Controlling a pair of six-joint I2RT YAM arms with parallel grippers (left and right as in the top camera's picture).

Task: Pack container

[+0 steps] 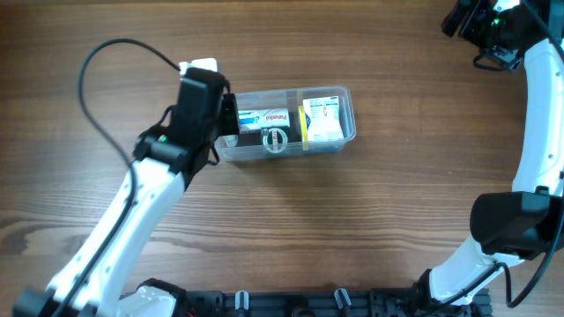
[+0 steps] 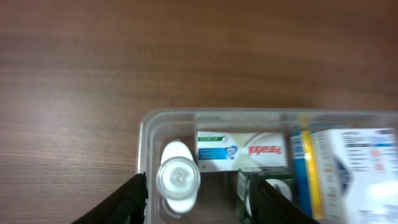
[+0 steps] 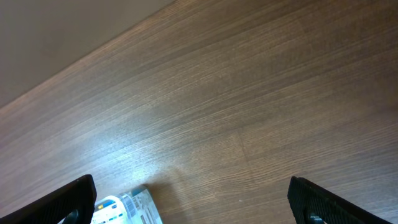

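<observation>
The clear plastic container [image 1: 345, 99] sits mid-table in the overhead view. It holds a Panadol box [image 1: 264, 117], a round dark item [image 1: 276, 139] and a white-and-yellow box [image 1: 322, 119]. My left gripper [image 1: 231, 116] hangs over its left end. In the left wrist view a small white bottle [image 2: 179, 180] lies in the container [image 2: 144, 127] between my left gripper's [image 2: 199, 205] fingers, which stand apart from it on both sides. The left finger is at the container's end wall. My right gripper [image 3: 193, 202] is wide open over bare table at the far right.
A white box with blue print [image 3: 127, 208] lies in the container, far from my right gripper. The left arm's black cable [image 1: 97, 62] loops over the table at the left. The right arm [image 1: 542, 114] runs along the right edge.
</observation>
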